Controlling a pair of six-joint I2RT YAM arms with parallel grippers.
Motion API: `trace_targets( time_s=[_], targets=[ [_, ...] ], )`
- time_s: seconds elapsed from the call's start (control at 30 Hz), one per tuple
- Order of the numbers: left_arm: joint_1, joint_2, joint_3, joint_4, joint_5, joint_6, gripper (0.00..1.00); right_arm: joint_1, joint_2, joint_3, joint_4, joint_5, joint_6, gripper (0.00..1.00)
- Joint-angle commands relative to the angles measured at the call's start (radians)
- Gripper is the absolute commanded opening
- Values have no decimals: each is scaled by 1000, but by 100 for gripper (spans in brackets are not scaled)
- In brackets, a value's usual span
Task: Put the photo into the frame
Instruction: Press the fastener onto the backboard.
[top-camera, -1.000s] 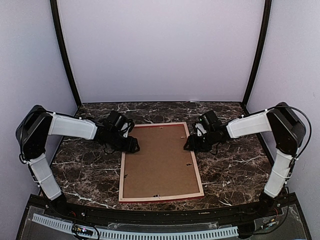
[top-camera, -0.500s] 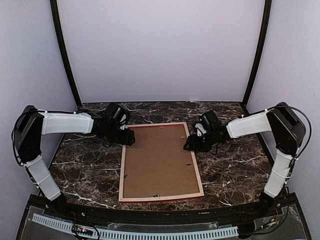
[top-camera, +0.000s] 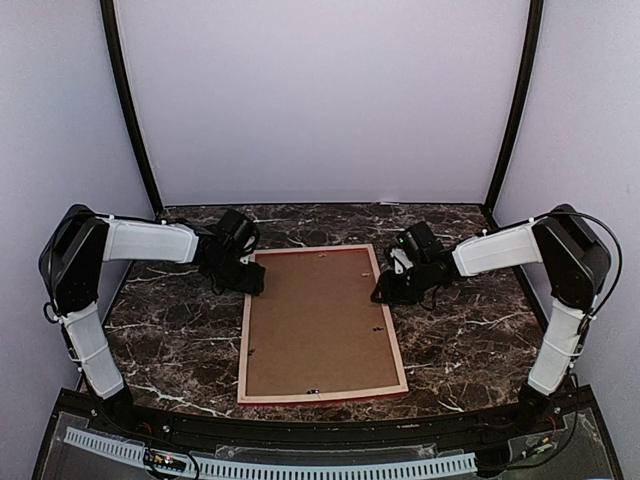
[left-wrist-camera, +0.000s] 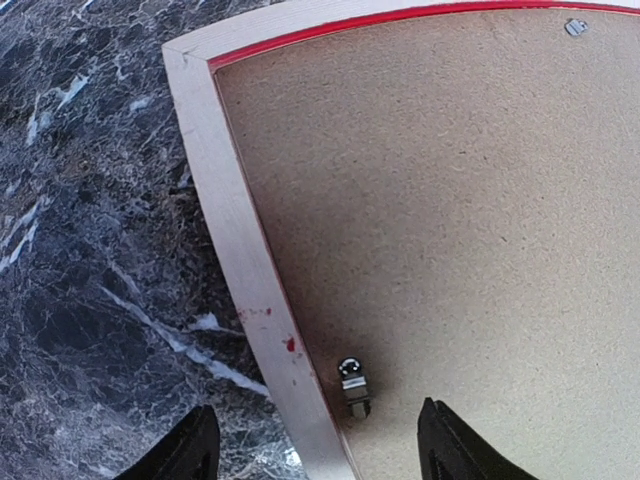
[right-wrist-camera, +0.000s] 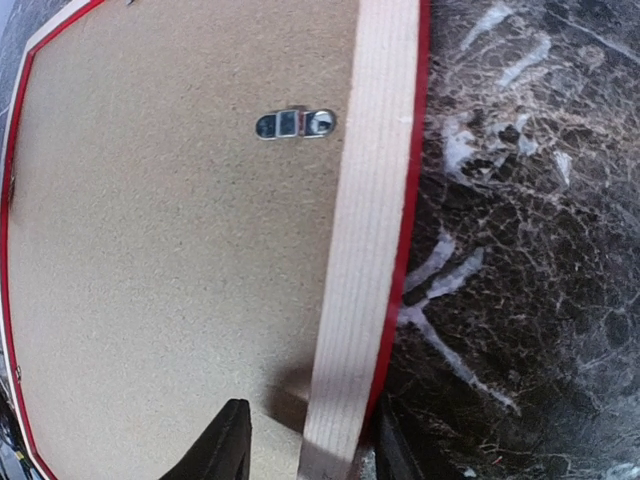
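Observation:
The frame (top-camera: 244, 350) lies face down on the table, pale wood back up, with red showing along its edges. A plain brown backing board (top-camera: 320, 320) fills it. The photo is hidden. My left gripper (top-camera: 250, 283) is open near the frame's far left corner. In the left wrist view its fingers straddle the left rail (left-wrist-camera: 235, 230), with a small metal turn clip (left-wrist-camera: 352, 385) between them. My right gripper (top-camera: 382, 292) is open over the right rail (right-wrist-camera: 370, 180), one finger over the board (right-wrist-camera: 150, 250) and one at the rail's red outer edge.
The table is dark marble (top-camera: 170, 330) with white veins. Another metal clip (right-wrist-camera: 295, 124) sits on the board by the right rail. Purple walls and black posts enclose the back and sides. The arm bases stand at the near edge.
My left gripper has moved from lower on the frame's left rail up and left toward the far left corner. The right gripper has barely moved.

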Motion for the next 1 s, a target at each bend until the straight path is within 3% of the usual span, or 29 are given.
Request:
trace_targets(
  time_s=[0.0, 0.3, 0.97],
  targets=[
    [15, -15, 15, -27, -9, 16, 71, 3, 6, -2, -8, 0, -9, 39],
    [38, -19, 5, -23, 40, 30, 72, -8, 1, -9, -18, -1, -23, 20],
    [58, 65, 40, -47, 94, 57, 70, -12, 24, -11, -6, -16, -26, 16]
  ],
)
